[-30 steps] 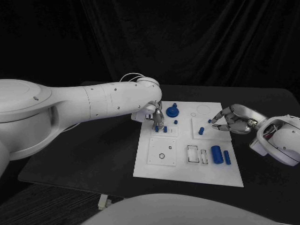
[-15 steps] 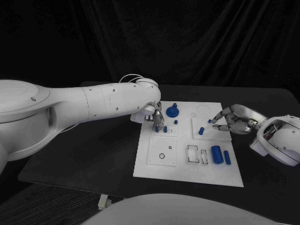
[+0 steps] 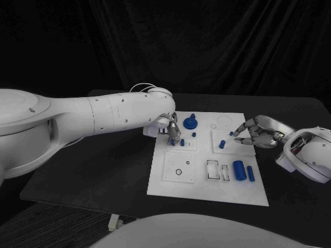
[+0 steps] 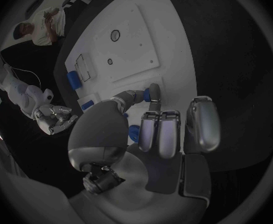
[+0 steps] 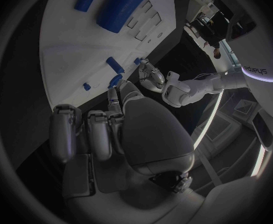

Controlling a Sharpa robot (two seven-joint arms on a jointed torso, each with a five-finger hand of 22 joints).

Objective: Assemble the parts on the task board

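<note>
White task board (image 3: pixel 210 178) sits before us; our left hand (image 3: pixel 172 129) pinches a small blue peg (image 4: pixel 153 92) (fingertips only), our right hand (image 3: pixel 258 132) hovers half-curled, holding nothing.

a: where does the board (image 3: pixel 210 178) sit?
b: mid bench (image 3: pixel 91 170), with the left hand (image 3: pixel 170 127) over its far left corner and the right hand (image 3: pixel 258 132) at its right edge.
a: and the pegs?
b: a short peg (image 3: pixel 221 144) stands between the hands; two cylinders (image 3: pixel 244 171) lie side by side nearer, to the right.
</note>
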